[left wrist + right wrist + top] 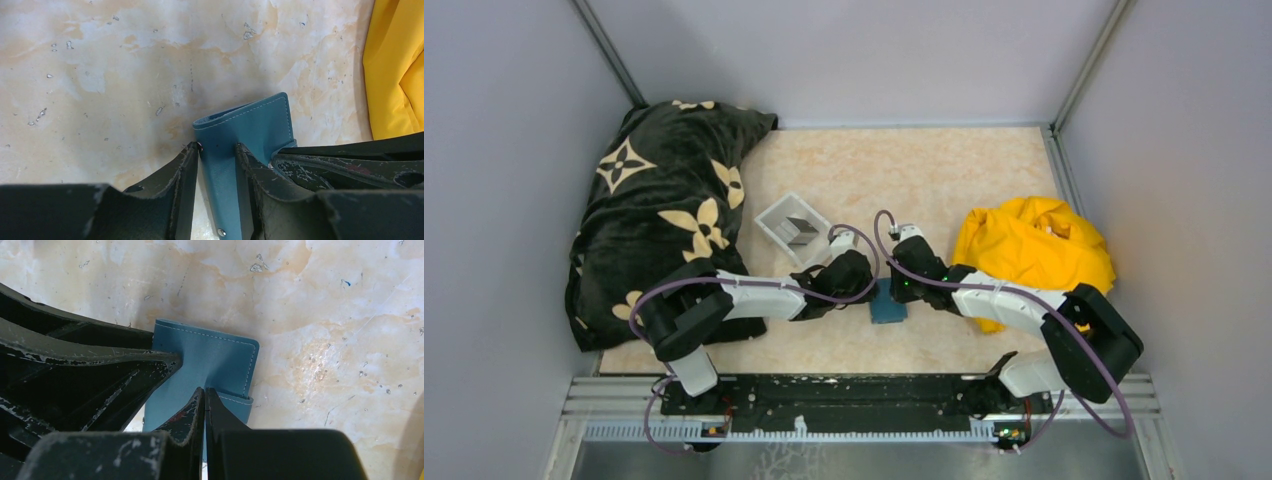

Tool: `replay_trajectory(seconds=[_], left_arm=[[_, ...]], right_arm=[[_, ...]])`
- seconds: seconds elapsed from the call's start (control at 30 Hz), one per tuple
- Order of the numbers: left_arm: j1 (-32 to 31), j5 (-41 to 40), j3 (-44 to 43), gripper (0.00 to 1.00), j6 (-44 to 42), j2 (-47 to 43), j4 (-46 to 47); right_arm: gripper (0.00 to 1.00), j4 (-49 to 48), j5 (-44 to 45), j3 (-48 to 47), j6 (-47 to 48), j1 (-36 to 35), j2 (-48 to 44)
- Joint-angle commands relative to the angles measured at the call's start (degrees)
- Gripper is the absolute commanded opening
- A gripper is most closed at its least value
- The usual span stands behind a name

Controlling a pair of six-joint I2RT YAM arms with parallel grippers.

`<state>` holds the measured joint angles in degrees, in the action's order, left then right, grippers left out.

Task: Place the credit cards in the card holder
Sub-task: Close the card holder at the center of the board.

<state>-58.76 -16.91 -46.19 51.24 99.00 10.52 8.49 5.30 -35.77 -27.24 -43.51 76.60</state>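
Note:
The teal card holder [887, 310] lies on the marbled table between both grippers. In the left wrist view a strip of the card holder [250, 122] runs between the fingers of my left gripper [216, 150], one at the holder's left edge, the other over its face. My right gripper [205, 389] is shut, pinching a thin leaf of the card holder [215, 352] that puckers at the tips. From above, the left gripper [869, 288] and right gripper [904, 287] meet over it. Grey credit cards [800, 232] lie in the clear tray [769, 222] behind the left arm.
A black cushion with tan flowers [664, 210] fills the left side. A crumpled yellow cloth [1034, 250] sits behind and partly under the right arm, also at the left wrist view's right edge as yellow cloth [395, 65]. Grey walls enclose the table.

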Motion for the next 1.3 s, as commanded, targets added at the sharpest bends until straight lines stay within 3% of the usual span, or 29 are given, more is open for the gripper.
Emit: replay_trajectory(seconds=[0.0, 0.67, 1.27], left_arm=[[-1.00, 3.08, 0.93, 0.40, 0.08, 3.17, -6.20], [-1.18, 2.39, 1.14, 0.40, 0.28, 2.70, -6.54], [-1.99, 0.98, 0.76, 0.38, 2.07, 2.42, -8.40]], right_arm=[[0.00, -2.12, -0.55, -2.75, -0.99, -1.35, 0.46], [0.00, -4.82, 4.16, 2.63, -3.81, -4.72, -1.97], [0.00, -20.92, 22.96, 19.24, -14.18, -13.17, -3.56]])
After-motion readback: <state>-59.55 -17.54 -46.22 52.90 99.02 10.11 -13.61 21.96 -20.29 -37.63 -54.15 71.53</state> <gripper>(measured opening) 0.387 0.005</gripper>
